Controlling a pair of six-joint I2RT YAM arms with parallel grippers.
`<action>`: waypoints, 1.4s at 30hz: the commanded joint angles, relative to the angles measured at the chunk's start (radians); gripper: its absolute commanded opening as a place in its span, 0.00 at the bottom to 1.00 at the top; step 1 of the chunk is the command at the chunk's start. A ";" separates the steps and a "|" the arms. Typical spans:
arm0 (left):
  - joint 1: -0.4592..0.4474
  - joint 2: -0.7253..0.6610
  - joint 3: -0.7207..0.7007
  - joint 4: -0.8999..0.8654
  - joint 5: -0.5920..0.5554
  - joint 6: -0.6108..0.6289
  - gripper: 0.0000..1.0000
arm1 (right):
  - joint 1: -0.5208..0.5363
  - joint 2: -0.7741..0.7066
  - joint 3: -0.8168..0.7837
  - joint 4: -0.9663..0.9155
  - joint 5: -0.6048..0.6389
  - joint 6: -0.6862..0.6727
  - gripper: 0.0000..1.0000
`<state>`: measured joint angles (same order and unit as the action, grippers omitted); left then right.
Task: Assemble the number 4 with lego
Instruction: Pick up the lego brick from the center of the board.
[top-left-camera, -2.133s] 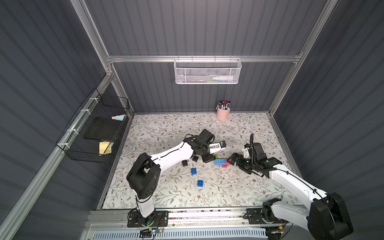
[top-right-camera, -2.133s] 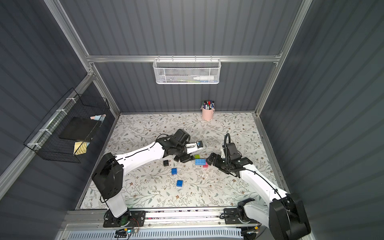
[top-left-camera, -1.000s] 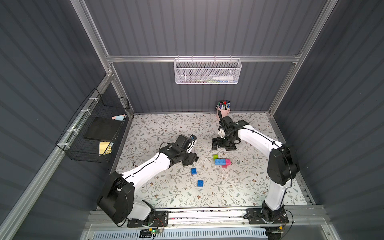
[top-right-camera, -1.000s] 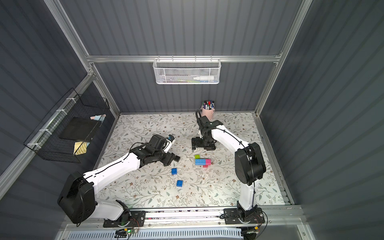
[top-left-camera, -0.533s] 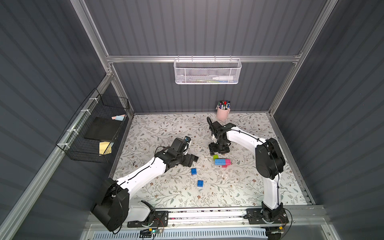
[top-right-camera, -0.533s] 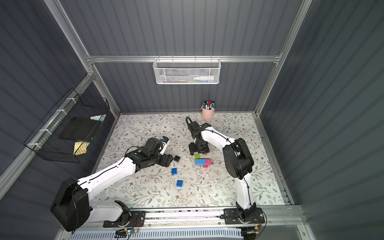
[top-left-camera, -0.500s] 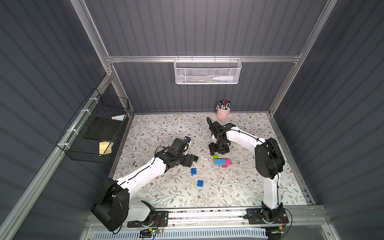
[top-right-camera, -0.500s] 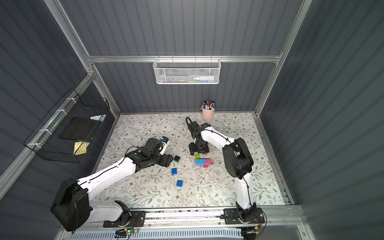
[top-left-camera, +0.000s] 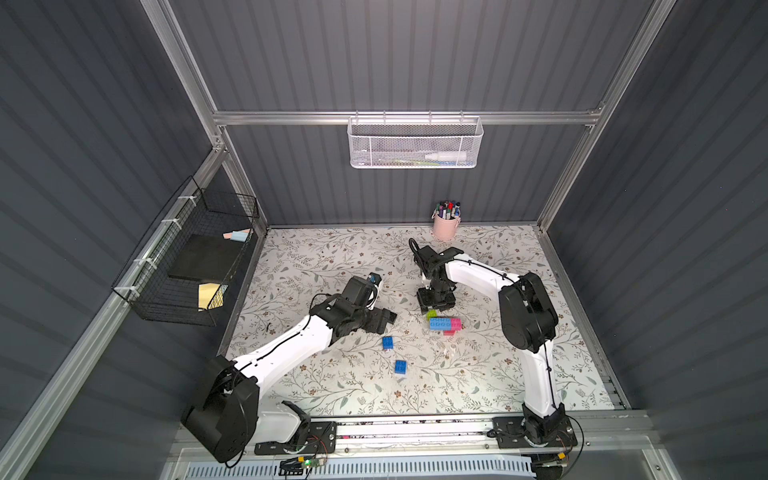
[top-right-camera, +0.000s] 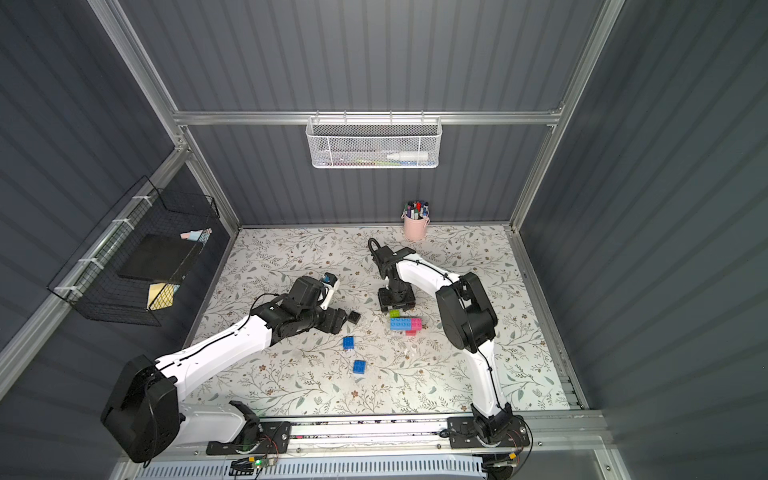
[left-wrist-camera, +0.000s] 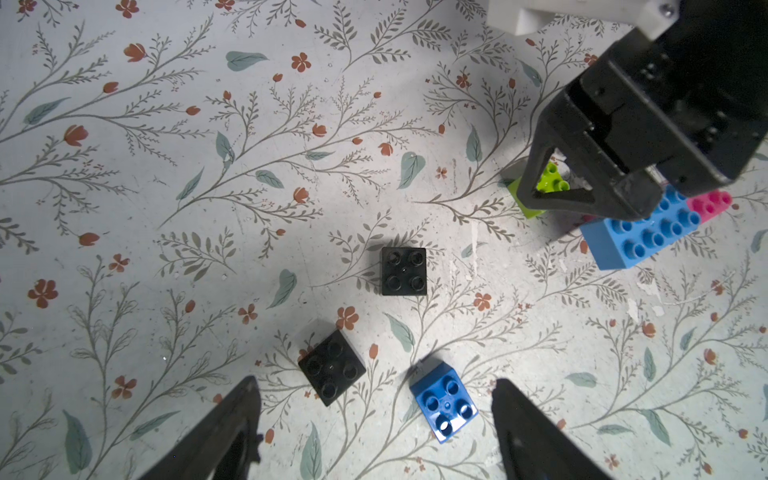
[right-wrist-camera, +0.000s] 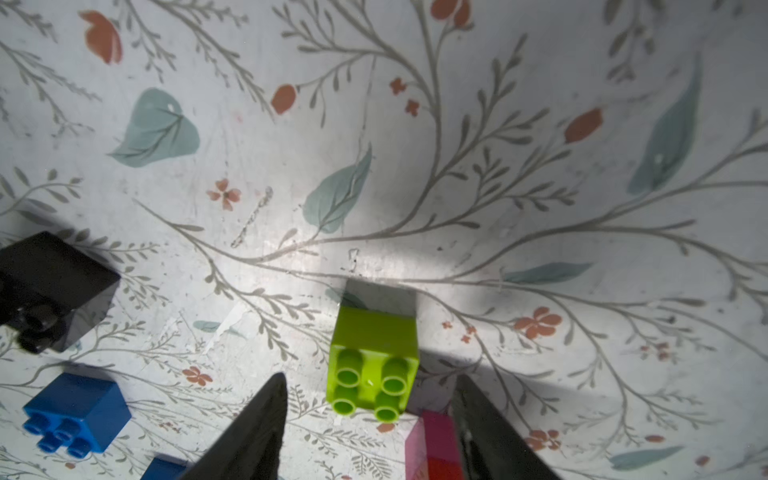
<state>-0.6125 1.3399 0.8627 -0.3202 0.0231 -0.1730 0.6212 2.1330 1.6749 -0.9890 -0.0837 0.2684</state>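
My right gripper (right-wrist-camera: 370, 401) is open and straddles a lime green lego brick (right-wrist-camera: 374, 361), with a gap on both sides of it. Beside it lies a joined cluster of a light blue brick (top-left-camera: 440, 323), a pink one (top-left-camera: 456, 323) and a red one (right-wrist-camera: 440, 469). No number 4 shape is in view. My left gripper (left-wrist-camera: 374, 415) hangs open above the mat. A black brick (left-wrist-camera: 331, 367) and a dark blue brick (left-wrist-camera: 444, 402) lie loose just ahead of its fingertips. A second black brick (left-wrist-camera: 404, 271) lies farther on. Another dark blue brick (top-left-camera: 400, 366) sits nearer the front.
A pink cup of marker pens (top-left-camera: 444, 226) stands at the back wall. A white mesh basket (top-left-camera: 415, 143) hangs on the back wall above it, and a black wire rack (top-left-camera: 187, 257) hangs on the left wall. The floral mat (top-left-camera: 519, 374) covers the floor.
My right gripper has moved left and slightly back and down over the lime green brick, its jaws narrowing. My left gripper's jaws have widened a little; that arm has moved left and turned.
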 joint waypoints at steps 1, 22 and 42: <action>0.010 -0.012 -0.013 0.009 0.012 -0.013 0.84 | 0.011 0.024 0.029 -0.024 0.013 0.006 0.60; 0.010 -0.013 -0.019 0.010 0.008 -0.015 0.85 | 0.021 0.051 0.032 -0.007 0.044 0.031 0.39; 0.011 -0.008 -0.003 0.004 0.000 -0.005 0.88 | 0.001 -0.053 0.139 -0.041 0.163 0.068 0.27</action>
<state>-0.6067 1.3399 0.8608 -0.3088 0.0261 -0.1761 0.6315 2.1384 1.7760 -0.9836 0.0414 0.3222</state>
